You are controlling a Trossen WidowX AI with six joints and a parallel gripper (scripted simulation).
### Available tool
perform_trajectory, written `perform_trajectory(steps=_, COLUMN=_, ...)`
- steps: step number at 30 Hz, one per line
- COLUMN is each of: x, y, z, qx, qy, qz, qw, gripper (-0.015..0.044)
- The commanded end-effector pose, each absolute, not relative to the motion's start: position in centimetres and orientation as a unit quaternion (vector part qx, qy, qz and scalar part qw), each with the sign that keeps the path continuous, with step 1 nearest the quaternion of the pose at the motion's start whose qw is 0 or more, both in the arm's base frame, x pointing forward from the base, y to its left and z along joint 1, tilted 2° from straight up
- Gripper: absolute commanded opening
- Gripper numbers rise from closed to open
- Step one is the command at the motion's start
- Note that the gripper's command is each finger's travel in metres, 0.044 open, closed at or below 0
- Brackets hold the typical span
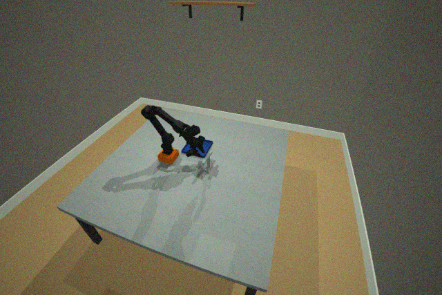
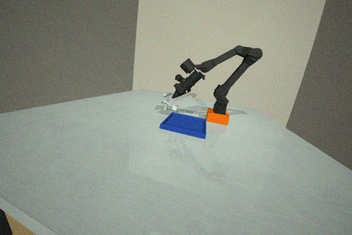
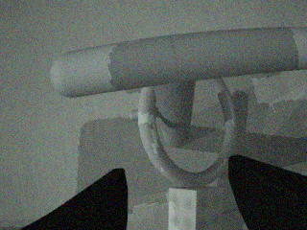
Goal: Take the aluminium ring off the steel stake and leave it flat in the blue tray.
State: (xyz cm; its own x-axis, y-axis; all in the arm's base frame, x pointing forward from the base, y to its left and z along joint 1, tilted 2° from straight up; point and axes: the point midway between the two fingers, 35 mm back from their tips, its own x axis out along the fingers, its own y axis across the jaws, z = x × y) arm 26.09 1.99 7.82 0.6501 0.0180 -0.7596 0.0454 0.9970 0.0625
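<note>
the aluminium ring [image 2: 170, 104] [image 3: 197, 179] is seen tilted around the steel stake [image 2: 165, 106] [image 3: 175, 103], below its cross-bar [image 2: 168, 94] [image 3: 177, 59]; its welded tab [image 2: 174, 108] [image 3: 182, 209] is pointed to six o'clock in the wrist view. the tool [image 1: 198, 150] [image 2: 172, 97] [image 3: 178, 172] is held part-open, nothing grasped.
</note>
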Motion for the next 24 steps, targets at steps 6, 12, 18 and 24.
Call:
perform_trajectory(steps=6, x=23.3, y=1.1, z=3.9, qx=0.006, qy=0.482, qz=0.005, qw=0.876, gripper=0.0200)
perform_trajectory(steps=12, x=23.7, y=1.1, z=3.5, qx=0.006, qy=0.482, qz=0.005, qw=0.876, gripper=0.0200)
perform_trajectory(steps=18, x=24.3, y=1.2, z=2.7, qx=0.006, qy=0.481, qz=0.005, qw=0.876, gripper=0.0200)
perform_trajectory(steps=24, x=24.8, y=1.2, z=1.9, qx=0.006, qy=0.481, qz=0.005, qw=0.877, gripper=0.0200)
